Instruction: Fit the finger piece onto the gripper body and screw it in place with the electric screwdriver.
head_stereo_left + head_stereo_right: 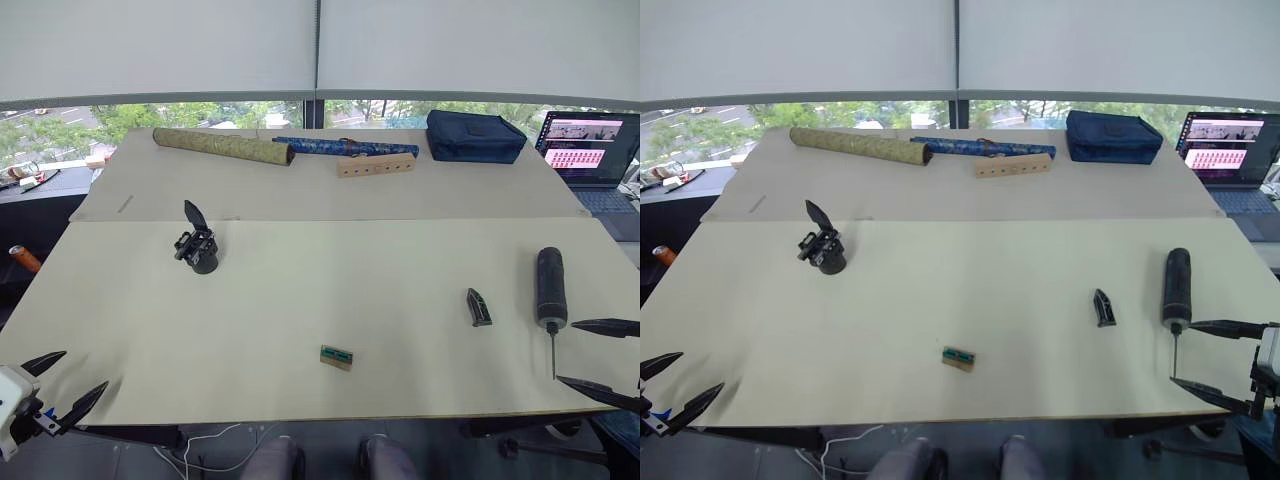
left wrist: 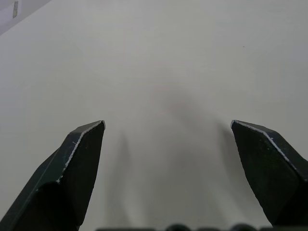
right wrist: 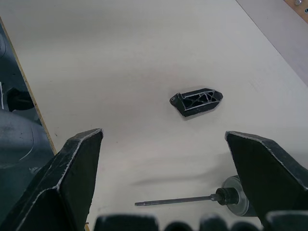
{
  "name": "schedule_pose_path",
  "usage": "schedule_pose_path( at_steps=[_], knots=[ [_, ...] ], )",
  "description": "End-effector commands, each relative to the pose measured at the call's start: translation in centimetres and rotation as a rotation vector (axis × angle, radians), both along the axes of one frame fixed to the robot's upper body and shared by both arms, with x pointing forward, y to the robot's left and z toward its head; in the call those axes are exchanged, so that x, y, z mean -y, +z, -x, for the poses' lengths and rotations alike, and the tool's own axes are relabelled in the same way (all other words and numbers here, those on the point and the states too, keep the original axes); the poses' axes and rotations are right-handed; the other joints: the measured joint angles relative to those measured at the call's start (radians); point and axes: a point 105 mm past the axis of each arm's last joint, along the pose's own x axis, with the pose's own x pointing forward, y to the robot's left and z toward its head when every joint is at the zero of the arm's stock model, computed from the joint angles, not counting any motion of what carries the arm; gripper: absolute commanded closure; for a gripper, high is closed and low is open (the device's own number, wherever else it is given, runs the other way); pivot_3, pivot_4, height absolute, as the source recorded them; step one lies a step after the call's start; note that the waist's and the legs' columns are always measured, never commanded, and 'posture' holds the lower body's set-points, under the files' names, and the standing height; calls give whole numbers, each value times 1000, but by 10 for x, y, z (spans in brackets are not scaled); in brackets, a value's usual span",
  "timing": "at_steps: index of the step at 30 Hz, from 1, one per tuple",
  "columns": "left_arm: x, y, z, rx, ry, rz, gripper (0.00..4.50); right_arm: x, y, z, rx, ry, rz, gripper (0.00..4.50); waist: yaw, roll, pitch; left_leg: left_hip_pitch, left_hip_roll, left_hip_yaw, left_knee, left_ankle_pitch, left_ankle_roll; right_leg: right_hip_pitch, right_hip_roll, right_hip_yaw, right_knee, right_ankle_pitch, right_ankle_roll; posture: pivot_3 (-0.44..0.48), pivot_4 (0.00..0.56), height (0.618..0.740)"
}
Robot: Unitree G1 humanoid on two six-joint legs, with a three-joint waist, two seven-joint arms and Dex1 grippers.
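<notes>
The gripper body (image 1: 197, 248) stands on the left half of the table, one pointed black finger sticking up from it. At the right lies the small black finger piece (image 1: 479, 307), flat on the table and also in the right wrist view (image 3: 197, 101). Beside it, further right, lies the electric screwdriver (image 1: 550, 286), its thin bit (image 3: 175, 199) pointing toward the front edge. My right gripper (image 1: 604, 359) is open at the front right corner, just past the bit's tip. My left gripper (image 1: 68, 383) is open at the front left corner, over bare table.
A small tan-and-green block (image 1: 337, 357) lies near the front middle. Along the back are two patterned rolls (image 1: 223, 146), a wooden strip with holes (image 1: 375, 165), a dark blue bag (image 1: 474, 136) and an open laptop (image 1: 590, 145). The table (image 1: 320, 290) ends close in front.
</notes>
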Motion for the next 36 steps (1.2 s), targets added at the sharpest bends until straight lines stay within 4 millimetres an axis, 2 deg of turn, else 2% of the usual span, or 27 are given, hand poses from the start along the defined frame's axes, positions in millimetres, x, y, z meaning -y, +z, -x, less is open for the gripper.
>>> schedule_pose_path(
  at_steps=[1, 4, 6, 9, 11, 15, 16, 20, 25, 27, 34, 36],
  knots=[
    [-4, 19, -10, 84, 43, 66, 58, -26, 10, -12, 67, 35, -79, 0, 0, 0, 0, 0, 0, 0, 0, 0, 0, 0, 0, 0, 0, 0, 0, 0, 150, 740],
    [-8, 36, -19, 181, 106, 186, 58, -76, 29, -26, 159, 117, -293, 0, -2, -1, 0, 0, 3, -1, 0, 1, -1, 0, 1, -1, 2, 0, 0, 0, 150, 740],
    [-12, 37, -17, 235, 172, 198, 58, -93, 35, -27, 193, 164, -349, 0, -4, 1, 0, -1, 3, 0, 1, 2, -3, -1, 2, -1, 3, 2, -2, 0, 150, 740],
    [-24, 31, -8, 291, 305, 221, 58, -112, 43, -29, 272, 213, -427, 0, -2, 2, -1, -1, 3, 1, 1, 1, 1, -1, 2, -1, 1, 2, -1, 0, 150, 740],
    [-24, 23, -2, 293, 361, 249, 58, -122, 46, -29, 311, 227, -463, 0, -1, 1, -1, -1, 3, 1, 0, 2, 5, -1, 3, -2, 1, 2, -1, 0, 150, 740],
    [1, 7, -3, 253, 329, 305, 58, -136, 42, -29, 326, 264, -487, 0, 4, -2, 0, -2, 3, 1, 1, -1, 3, -1, 2, -2, 0, 2, -1, 0, 150, 740],
    [9, 6, -8, 246, 302, 313, 58, -137, 42, -29, 326, 266, -492, 0, 8, -2, 0, -2, 3, 1, 2, -4, -2, -1, 2, -2, -1, 2, -1, 0, 150, 740],
    [34, 8, -33, 233, 202, 321, 58, -136, 37, -30, 306, 276, -499, 0, 18, -2, 0, 0, 3, 1, 4, -3, -4, 0, 1, -3, 0, 2, -2, 0, 150, 740],
    [58, 6, -77, 199, 101, 316, 58, -131, 31, -32, 284, 278, -496, 0, 19, -2, -1, 2, 3, 1, 3, -1, -5, 0, 3, -3, 2, 3, -2, 0, 150, 740],
    [65, 3, -94, 190, 86, 326, 58, -131, 29, -33, 283, 282, -495, 0, 17, -1, -1, 2, 3, 1, 3, 4, 3, 0, 5, -6, 3, 3, -2, 0, 150, 740],
    [90, 1, -164, 220, 130, 372, 58, -131, 24, -30, 293, 281, -494, 0, 10, -1, -1, -1, 1, 0, 3, 5, 2, -2, 6, -10, 5, 3, -2, 0, 150, 740],
    [98, -2, -173, 215, 123, 367, 58, -131, 23, -28, 296, 275, -495, 0, 10, -1, -1, -1, 0, 0, 2, 5, 2, -1, 6, -11, 5, 3, -1, 0, 150, 740]
  ],
)
